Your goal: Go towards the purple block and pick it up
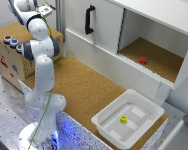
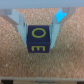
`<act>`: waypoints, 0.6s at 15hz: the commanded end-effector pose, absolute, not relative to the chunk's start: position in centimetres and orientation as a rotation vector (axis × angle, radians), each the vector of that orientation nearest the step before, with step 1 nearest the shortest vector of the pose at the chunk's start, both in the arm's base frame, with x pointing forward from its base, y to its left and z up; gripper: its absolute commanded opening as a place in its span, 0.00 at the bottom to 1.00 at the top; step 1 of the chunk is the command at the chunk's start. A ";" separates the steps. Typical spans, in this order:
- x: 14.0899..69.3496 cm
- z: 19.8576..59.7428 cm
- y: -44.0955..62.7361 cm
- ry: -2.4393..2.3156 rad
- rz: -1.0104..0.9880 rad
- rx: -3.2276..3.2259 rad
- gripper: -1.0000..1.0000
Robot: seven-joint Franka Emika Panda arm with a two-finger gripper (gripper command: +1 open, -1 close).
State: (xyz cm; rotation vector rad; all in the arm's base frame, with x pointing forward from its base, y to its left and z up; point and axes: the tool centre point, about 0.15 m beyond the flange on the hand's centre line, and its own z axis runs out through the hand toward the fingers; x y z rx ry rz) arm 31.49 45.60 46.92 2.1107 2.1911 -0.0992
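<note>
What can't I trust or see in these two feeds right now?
- Gripper: hidden behind the arm in the exterior view.
- Purple block: absent from the exterior view; wrist view blurred, but it shows the pads touch it.
- Red cube and yellow cube: too small for detail.

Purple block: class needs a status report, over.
Gripper closed on purple block, fingers against both sides. Yellow markings on block, cork surface beneath. Nothing in the way.

Two cameras, one far and high, one very close.
The exterior view looks down on the arm (image 1: 41,75); the wrist view faces the cork surface (image 2: 70,62), which both views share.
</note>
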 end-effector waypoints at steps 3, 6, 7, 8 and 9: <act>28.5 42.2 34.9 2.036 0.371 2.489 0.00; 28.3 41.5 30.6 1.877 0.366 2.578 0.00; 28.4 41.5 29.3 1.839 0.372 2.591 0.00; 28.4 41.5 28.3 1.820 0.378 2.597 0.00; 28.5 41.4 26.9 1.787 0.373 2.610 0.00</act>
